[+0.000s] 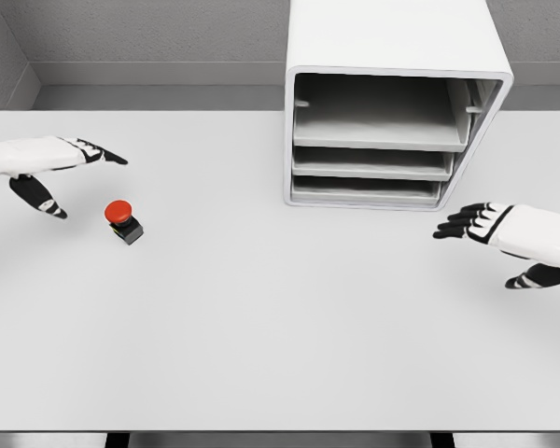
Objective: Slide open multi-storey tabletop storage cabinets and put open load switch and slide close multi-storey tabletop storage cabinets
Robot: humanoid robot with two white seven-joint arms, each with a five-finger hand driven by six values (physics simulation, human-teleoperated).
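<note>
1. Table (261, 327) — white, flat top, filled most of the head view; its far edge ran below a grey wall.
2. Storage cabinet (392, 56) — white, rounded body, stood at the table's far edge, right of the middle. Its open front faced the near edge and showed three grey trays stacked one above another; whether any tray was pulled out could not be told.
3. Right hand (490, 224) — white with black fingers, entered from the table's right edge, near the cabinet's lower right corner yet apart from it. Fingers were spread and relaxed, holding nothing.
4. Left hand (56, 159) — same make, entered from the table's left edge. Fingers were extended, thumb hanging below, holding nothing.
5. Load switch (123, 222) — round red button on a small dark base, sat on the table near the left edge, just beside the left hand's thumb but untouched, well apart from the cabinet.
</note>
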